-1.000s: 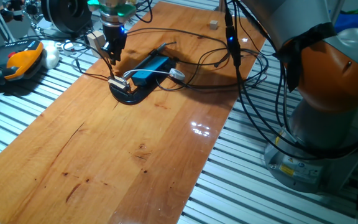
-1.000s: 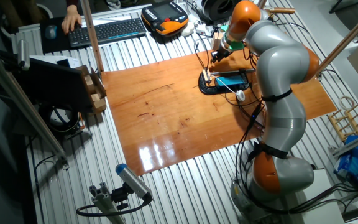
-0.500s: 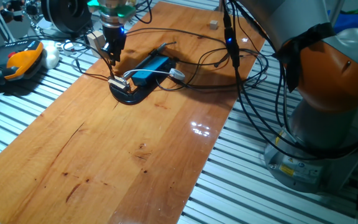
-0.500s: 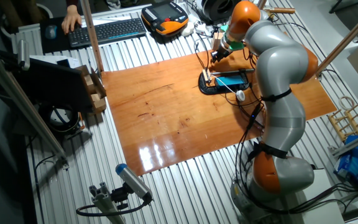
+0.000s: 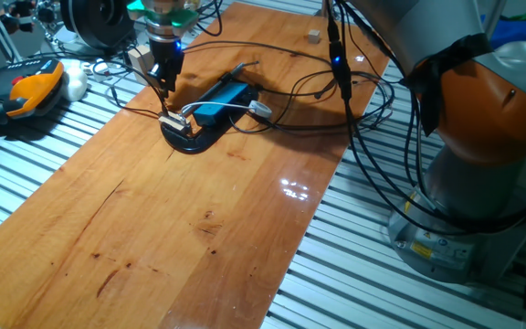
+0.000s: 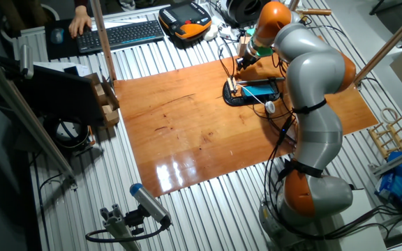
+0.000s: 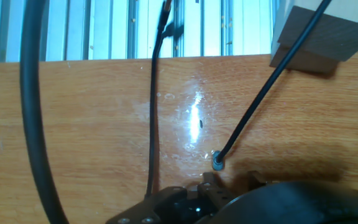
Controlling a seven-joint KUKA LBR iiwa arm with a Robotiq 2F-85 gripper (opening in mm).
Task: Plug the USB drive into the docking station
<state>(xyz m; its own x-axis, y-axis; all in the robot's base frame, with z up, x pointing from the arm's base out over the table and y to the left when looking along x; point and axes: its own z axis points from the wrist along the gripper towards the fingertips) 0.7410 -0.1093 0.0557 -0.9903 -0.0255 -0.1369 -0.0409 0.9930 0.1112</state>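
The docking station (image 5: 223,99) is a flat bright-blue box on a black curved base, with several thin cables attached; it also shows in the other fixed view (image 6: 260,89). A small silver-beige piece, apparently the USB drive (image 5: 173,122), sits at the dock's near end. My gripper (image 5: 164,86) hangs just above and behind it, apart from it, and shows again in the other fixed view (image 6: 238,69). Its fingers look narrow and dark; their gap is too small to read. The hand view shows the wooden tabletop, a wooden block, the slatted metal bench, cables and a dark blurred shape (image 7: 272,202) at the bottom.
Black cables (image 5: 318,87) loop over the wooden tabletop (image 5: 181,228) around the dock. An orange-and-black tool (image 5: 27,89) lies left on the slatted metal bench. A small wooden block (image 5: 313,36) sits at the far edge. The arm's base (image 5: 482,183) stands at the right.
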